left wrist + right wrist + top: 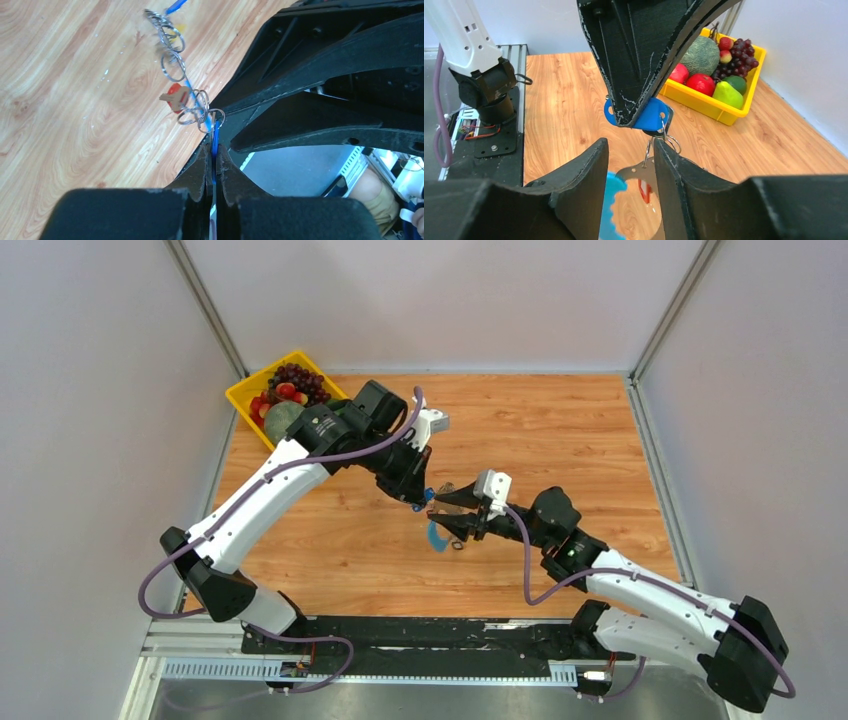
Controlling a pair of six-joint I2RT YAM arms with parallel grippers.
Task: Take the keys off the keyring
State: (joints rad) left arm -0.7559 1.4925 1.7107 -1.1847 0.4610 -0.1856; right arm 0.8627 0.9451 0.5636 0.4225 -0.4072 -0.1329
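My left gripper [418, 498] is shut on a key's blue plastic tag [646, 114], held above the table; the tag shows edge-on between its jaws in the left wrist view [215, 142]. From the tag hang small silver rings [172, 65] and a red-tagged key [175, 96]. The keyring [644, 172], part grey, part bright blue band [611, 200], hangs below the tag. My right gripper [630, 160] is open, its fingers either side of the rings and the top of the loop. The blue band also shows in the top view [436, 537], by the right gripper [462, 525].
A yellow tray [240, 398] of fruit stands at the far left of the wooden table [560, 440]; it also shows in the right wrist view [724, 116]. White walls enclose the table. The arm bases sit on a black plate [420, 635] at the near edge.
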